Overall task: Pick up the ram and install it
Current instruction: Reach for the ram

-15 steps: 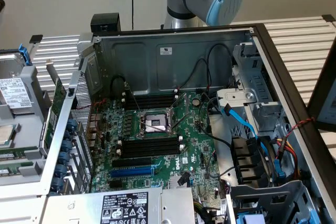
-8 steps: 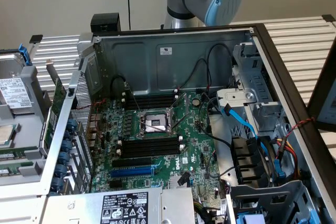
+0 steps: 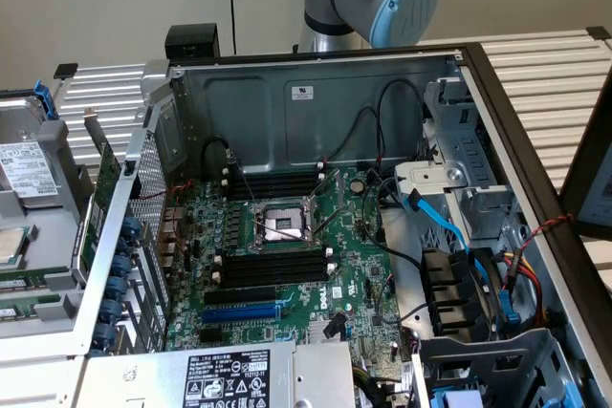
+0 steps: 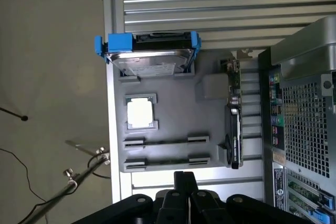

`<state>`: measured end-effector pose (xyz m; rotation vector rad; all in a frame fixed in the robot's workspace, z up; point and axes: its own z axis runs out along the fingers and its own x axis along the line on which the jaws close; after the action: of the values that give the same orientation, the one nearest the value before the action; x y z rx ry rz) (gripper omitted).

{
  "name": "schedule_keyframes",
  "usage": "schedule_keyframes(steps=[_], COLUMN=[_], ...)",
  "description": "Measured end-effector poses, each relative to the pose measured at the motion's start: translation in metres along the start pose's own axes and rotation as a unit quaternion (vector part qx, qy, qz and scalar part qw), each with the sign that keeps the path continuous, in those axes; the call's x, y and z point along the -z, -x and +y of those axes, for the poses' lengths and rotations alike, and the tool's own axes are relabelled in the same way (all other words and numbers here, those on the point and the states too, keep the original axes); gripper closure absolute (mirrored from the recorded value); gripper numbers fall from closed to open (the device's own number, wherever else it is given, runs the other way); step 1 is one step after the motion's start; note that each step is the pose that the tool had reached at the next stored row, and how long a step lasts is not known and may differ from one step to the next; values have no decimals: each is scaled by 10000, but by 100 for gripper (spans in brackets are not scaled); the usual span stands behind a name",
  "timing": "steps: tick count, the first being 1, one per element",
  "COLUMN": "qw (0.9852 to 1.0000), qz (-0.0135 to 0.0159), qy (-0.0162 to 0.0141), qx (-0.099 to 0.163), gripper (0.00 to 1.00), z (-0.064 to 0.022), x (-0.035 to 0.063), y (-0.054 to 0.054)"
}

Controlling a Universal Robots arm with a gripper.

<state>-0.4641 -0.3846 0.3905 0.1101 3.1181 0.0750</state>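
pincer (image 4: 182, 176): pressed together, pinching nothing; hangs above the tray's edge, on the side farthest from the drive
ram (image 4: 165, 161): seems to stand on edge in the tray's long holders, showing as a thin line between end clips; two such holders lie side by side and I cannot tell for sure which one is filled; not touched
tray (image 4: 173, 103): flat grey moulded plastic, matte, with raised pockets; sits on the worktop just beside the case
step in hand: approach to the pick, nothing lifted yet
doing it well (judgement): spread the fingers before going down; centre on the stick's mid-length; set the pads on its two flat faces, not its ends; pull straight up so the board clears the end clips without twisting; stay off the card at the tray's side
ram shape/material: long thin rigid board, narrow top edge, little to grab; likely slippery on the faces and easy to tilt if gripped off-centre
drive (image 4: 149, 61): at the tray's far end; shiny metal box in a blue plastic bracket
chip (image 4: 140, 114): mid-tray; flat pale square, glaring, in a square pocket
card (image 4: 234, 124): on edge along the tray's case-side rim; green board, dark body, metal bracket
case (image 4: 304, 129): beside the tray; sheet metal, perforated grille, open
slots (image 3: 277, 269): inside the case, away from the tray; long black plastic, empty, white end latches
worktop (image 4: 210, 3): ribbed pale metal slats under the tray
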Motion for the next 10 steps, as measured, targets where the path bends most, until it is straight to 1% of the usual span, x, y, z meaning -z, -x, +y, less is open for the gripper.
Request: schedule_keyframes(steps=[10], qw=[10000], qz=[0], qy=[0], qx=[-1], gripper=[90], z=[1], x=[0], y=[-1])
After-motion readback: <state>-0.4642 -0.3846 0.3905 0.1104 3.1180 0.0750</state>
